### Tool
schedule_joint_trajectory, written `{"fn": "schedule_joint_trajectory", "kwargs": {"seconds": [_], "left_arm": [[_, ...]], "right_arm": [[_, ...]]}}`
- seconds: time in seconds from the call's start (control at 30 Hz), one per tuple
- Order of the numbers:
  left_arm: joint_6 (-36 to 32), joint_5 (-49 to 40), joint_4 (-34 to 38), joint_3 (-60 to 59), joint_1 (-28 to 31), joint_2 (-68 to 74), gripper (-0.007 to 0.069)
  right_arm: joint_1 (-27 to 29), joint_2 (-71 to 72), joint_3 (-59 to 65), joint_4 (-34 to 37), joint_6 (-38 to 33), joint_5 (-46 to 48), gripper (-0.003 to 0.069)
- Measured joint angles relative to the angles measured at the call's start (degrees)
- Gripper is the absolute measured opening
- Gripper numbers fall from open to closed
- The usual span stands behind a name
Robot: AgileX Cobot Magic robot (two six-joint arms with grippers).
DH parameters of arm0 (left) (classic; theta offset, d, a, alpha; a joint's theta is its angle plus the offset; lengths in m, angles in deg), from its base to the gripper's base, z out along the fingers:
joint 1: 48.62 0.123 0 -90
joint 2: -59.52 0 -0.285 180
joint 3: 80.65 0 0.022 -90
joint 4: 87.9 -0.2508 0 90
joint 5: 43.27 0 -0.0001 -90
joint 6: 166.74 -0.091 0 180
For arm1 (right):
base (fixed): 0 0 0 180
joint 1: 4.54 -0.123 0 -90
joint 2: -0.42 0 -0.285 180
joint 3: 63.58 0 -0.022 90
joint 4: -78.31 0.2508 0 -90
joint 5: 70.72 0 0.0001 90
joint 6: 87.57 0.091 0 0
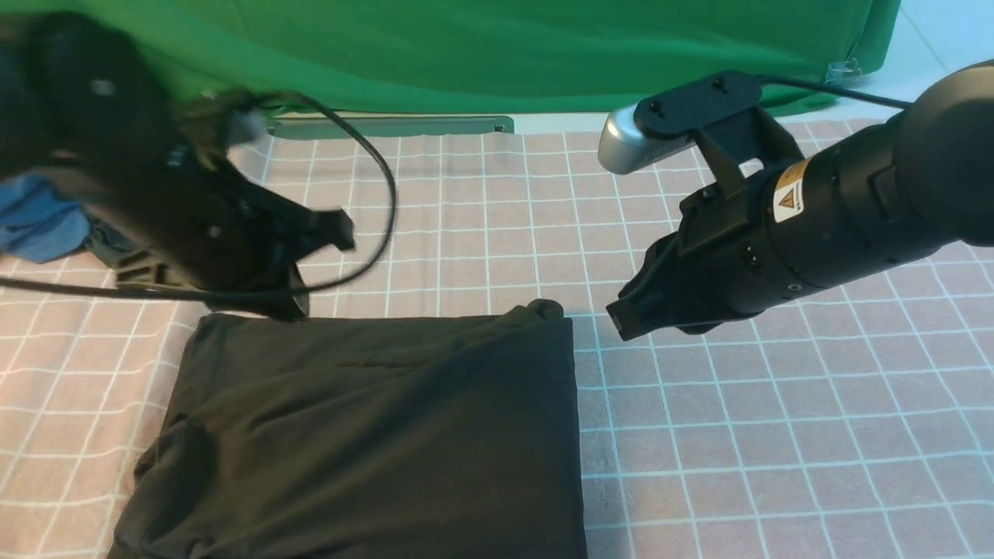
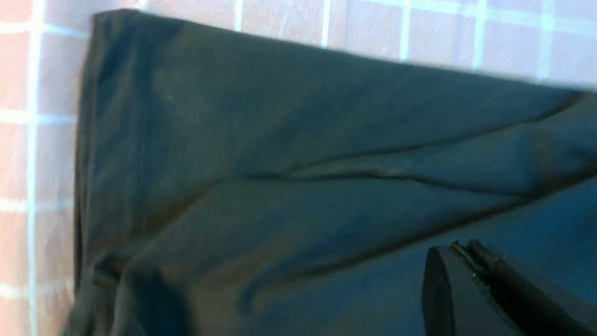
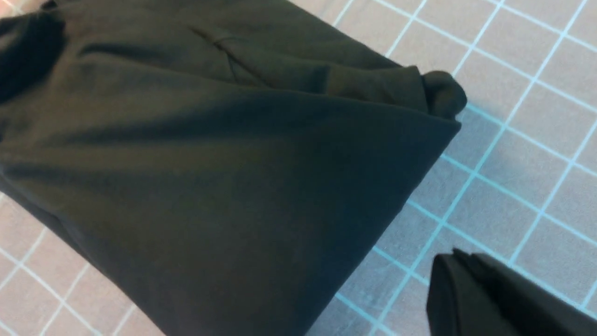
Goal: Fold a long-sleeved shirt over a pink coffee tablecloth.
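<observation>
A blue garment is seen at about 9 o'clock in the front view, bunched on the pink coffee tablecloth and partly hidden behind the blurred left arm. The left gripper is shown in its wrist view with its jaws pressed together and nothing clamped between them. It is placed above the dark fabric near the far left corner of the long-sleeved shirt; it does not touch the fabric.

The shirt is laid folded into a rough rectangle at about 7 o'clock in the front view, flat on the gridded tablecloth that covers the bench. Soft creases are seen across its top layer, and a small rolled bump of cloth sticks out at its far right corner. No print is visible.

A plain green cloth is hung across the back at 12 o'clock. The right gripper is held at 3 o'clock from that rolled corner, just beside it, jaws together and empty, over bare tablecloth.
</observation>
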Motion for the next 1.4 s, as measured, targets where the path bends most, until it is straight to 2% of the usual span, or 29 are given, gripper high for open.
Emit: {"fn": "schedule_joint_trajectory", "kwargs": {"seconds": [0.1, 0.23, 0.37, 0.4, 0.5, 0.67, 0.73, 0.83, 0.93, 1.03, 1.07, 1.1, 1.2, 1.4], "left_arm": [[-5.0, -0.2, -0.1, 0.4, 0.0, 5.0, 0.0043], [-7.4, 1.6, -0.1, 0.6, 0.0, 8.9, 0.015], [-8.9, 4.2, -0.2, 0.7, 0.0, 10.7, 0.0301], [-10.4, 4.8, -0.2, 0.7, 0.0, 11.3, 0.036], [-13.1, 5.1, -0.3, 0.7, 0.0, 12.5, 0.0457], [-15.3, 4.9, -0.5, 0.7, 0.0, 13.6, 0.0498], [-15.7, 4.8, -0.5, 0.7, 0.0, 13.7, 0.0481], [-18.3, 4.1, -0.5, 0.7, 0.0, 13.8, 0.04], [-20.8, 2.8, -0.5, 0.7, 0.0, 13.8, 0.0259], [-21.1, 2.2, -0.5, 0.7, 0.0, 13.8, 0.015], [-21.2, 2.1, -0.5, 0.7, 0.0, 13.8, 0.0078], [-21.2, 2.0, -0.5, 0.7, 0.0, 13.8, 0.0047], [-21.4, 1.4, -0.2, 0.7, 0.0, 13.8, 0.0012], [-21.5, 1.1, -0.1, 0.7, 0.0, 12.5, 0.0012]], "right_arm": [[0.0, 0.0, 0.0, 0.0, -0.6, 0.0, 0.0043], [0.0, 0.0, 0.0, 0.0, -0.7, 0.0, 0.0045], [0.0, 0.0, 0.0, 0.0, -0.7, -0.3, 0.0044], [0.0, 0.0, 0.0, 0.0, -0.7, -0.4, 0.0044], [0.0, 0.0, 0.0, 0.0, -1.4, -0.5, 0.0044], [0.0, 0.0, 0.0, 0.0, -2.0, -0.7, 0.0045], [0.0, 0.0, 0.0, 0.0, -2.0, -0.8, 0.0048], [0.0, 0.0, 0.0, -0.1, -2.0, -0.9, 0.005], [0.0, 0.0, 0.0, -0.1, -2.0, -0.9, 0.005], [0.0, 0.0, 0.0, -0.1, -2.0, -0.9, 0.005], [0.0, 0.0, 0.0, -0.1, -2.0, -0.9, 0.005], [0.0, 0.0, 0.0, -0.1, -2.0, -0.9, 0.005], [0.0, 0.0, 0.0, -0.1, -2.0, -0.9, 0.005], [0.0, 0.0, 0.0, -0.1, -2.1, -0.9, 0.005]]}}
